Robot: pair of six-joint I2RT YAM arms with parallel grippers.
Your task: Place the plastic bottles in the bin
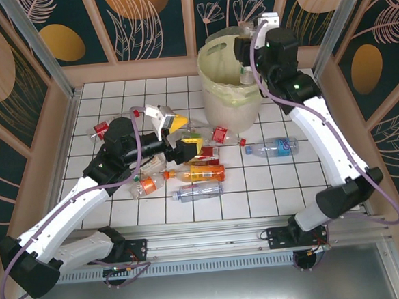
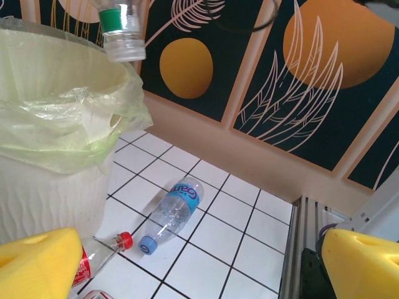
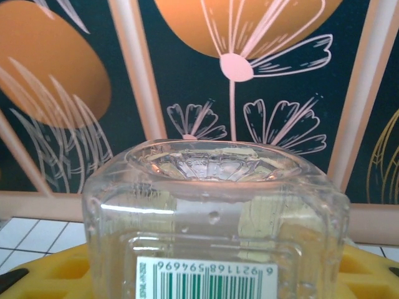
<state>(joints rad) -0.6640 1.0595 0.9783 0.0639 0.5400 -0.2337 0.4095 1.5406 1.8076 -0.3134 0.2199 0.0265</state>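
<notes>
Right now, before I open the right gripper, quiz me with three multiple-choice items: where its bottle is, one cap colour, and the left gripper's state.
1. Where is the held bottle in the right gripper?
A. over the bin
B. flat on the tiles
C. on the front rail

2. What colour is the cap of the blue-labelled bottle lying nearest the right arm?
A. red
B. blue
C. green

3. How is the left gripper?
A. shut on an orange bottle
B. shut on the bin's bag
C. open and empty

Answers:
1 A, the held bottle hangs cap down above the bag-lined rim.
2 B, the left wrist view shows the cap blue.
3 C, its yellow pads stand wide apart with nothing between them.
</notes>
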